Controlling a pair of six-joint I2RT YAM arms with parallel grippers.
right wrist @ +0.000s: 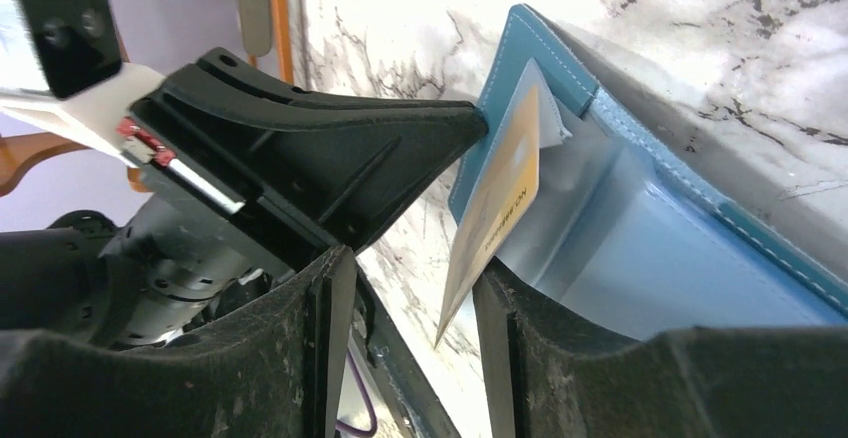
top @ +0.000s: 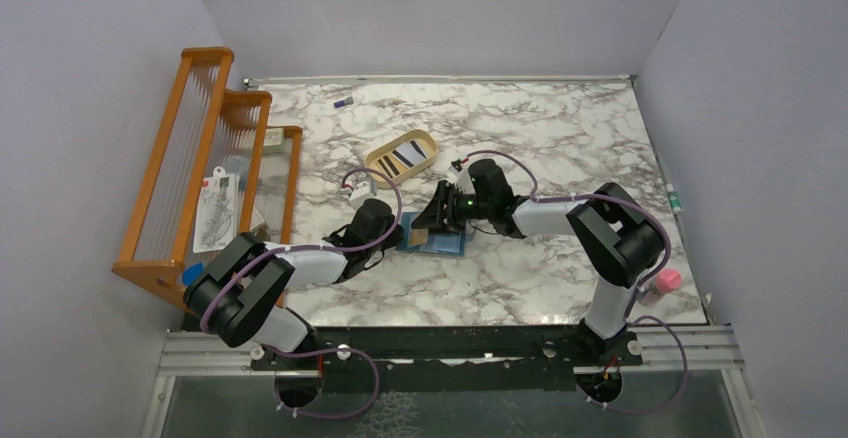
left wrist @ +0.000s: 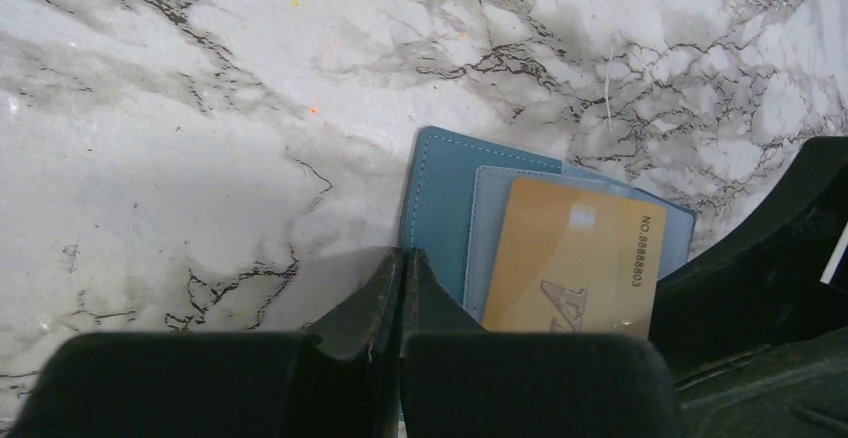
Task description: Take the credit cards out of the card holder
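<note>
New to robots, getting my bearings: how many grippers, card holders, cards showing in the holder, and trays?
Left gripper, right gripper: 2
Teal card holder: 1
Tan card in it: 1
Tan oval tray: 1
Total: 5

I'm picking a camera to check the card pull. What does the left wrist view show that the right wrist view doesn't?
Left wrist only: the gold card face-on with its printed number, and that the left gripper is shut, at the edge of the wallet. Right wrist only: the card edge-on, tilted up from the wallet between the spread fingers of the right gripper. Both: card, blue wallet, marble table.
</note>
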